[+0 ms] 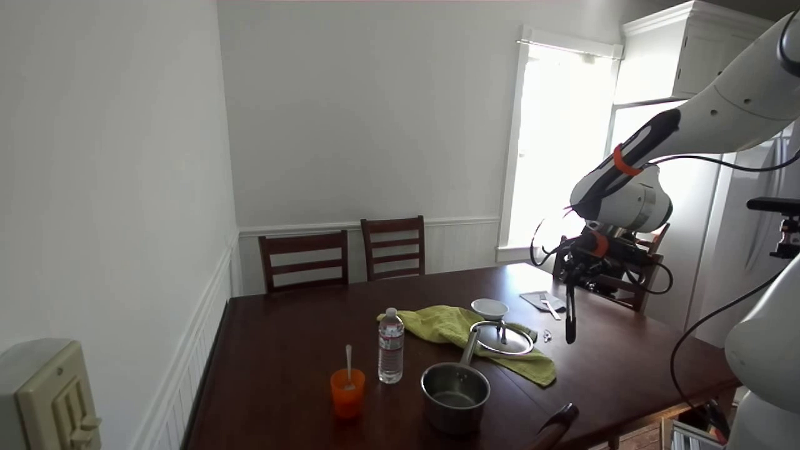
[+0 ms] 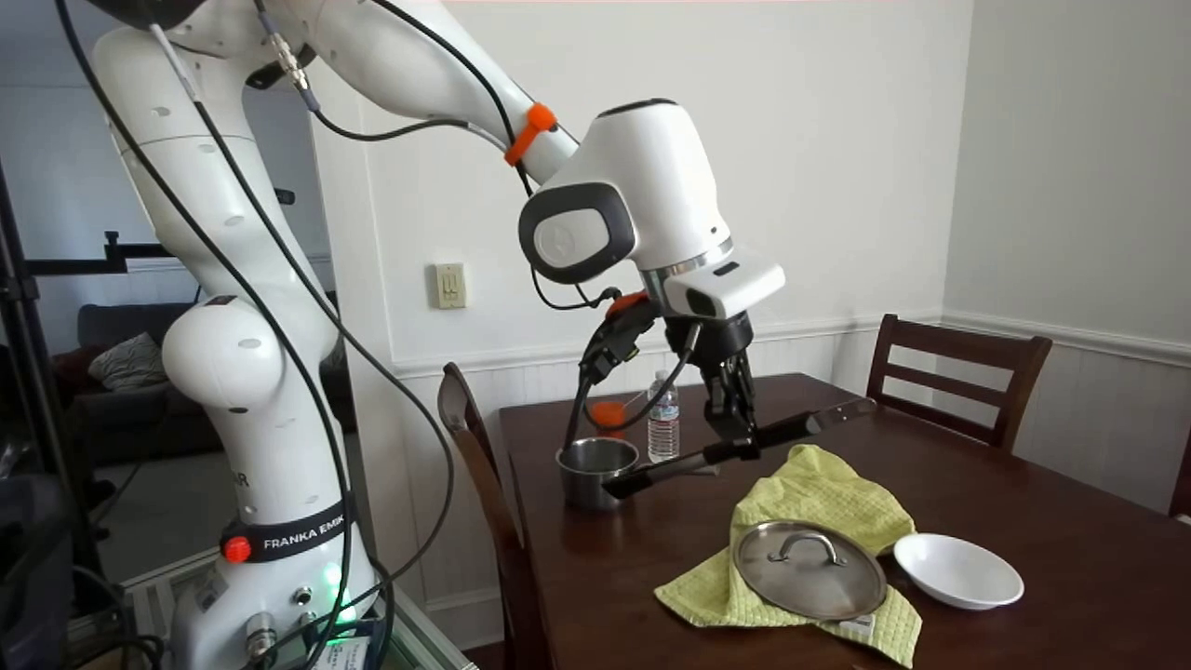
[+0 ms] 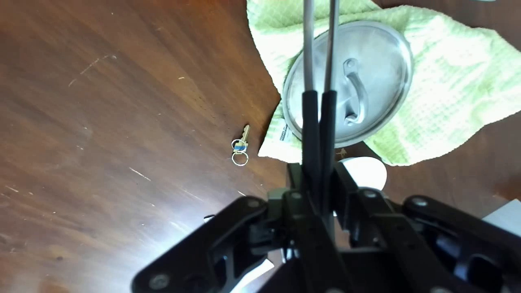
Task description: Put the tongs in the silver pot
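Note:
The tongs (image 3: 318, 126) are long and slim, with black grips and thin metal arms. My gripper (image 3: 314, 175) is shut on their black part, and the metal arms point up the wrist view. In an exterior view the tongs (image 2: 670, 470) hang tilted above the table, with the gripper (image 2: 740, 445) near their middle. They also show in an exterior view (image 1: 570, 319), apart from the table. The silver pot (image 1: 456, 409) stands upright near the table edge, well away from the gripper (image 1: 572, 275). The pot also shows in an exterior view (image 2: 588, 486); it is out of the wrist view.
A shiny lid (image 2: 809, 572) lies on a yellow-green towel (image 2: 802, 489). A white bowl (image 2: 958, 569) stands beside it. A bottle (image 1: 391, 356) and an orange cup (image 1: 347, 397) stand near the pot. Keys (image 3: 241, 146) and a napkin (image 1: 537, 300) with a fork lie on the table.

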Robot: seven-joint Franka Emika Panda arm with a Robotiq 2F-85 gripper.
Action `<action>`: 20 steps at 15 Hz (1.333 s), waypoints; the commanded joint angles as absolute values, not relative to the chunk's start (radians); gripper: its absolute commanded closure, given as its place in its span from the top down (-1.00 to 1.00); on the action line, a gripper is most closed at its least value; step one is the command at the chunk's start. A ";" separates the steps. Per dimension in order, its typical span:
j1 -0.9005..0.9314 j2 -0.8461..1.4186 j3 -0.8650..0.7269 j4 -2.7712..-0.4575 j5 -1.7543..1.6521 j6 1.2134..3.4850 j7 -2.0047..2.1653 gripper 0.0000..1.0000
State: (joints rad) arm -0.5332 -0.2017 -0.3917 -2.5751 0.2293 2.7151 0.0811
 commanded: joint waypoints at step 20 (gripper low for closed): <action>-0.213 0.036 -0.179 -2.393 -0.243 2.686 0.713 -0.90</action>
State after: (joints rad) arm -0.2389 0.0168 -0.1726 -2.3978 -0.2662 2.6484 0.6489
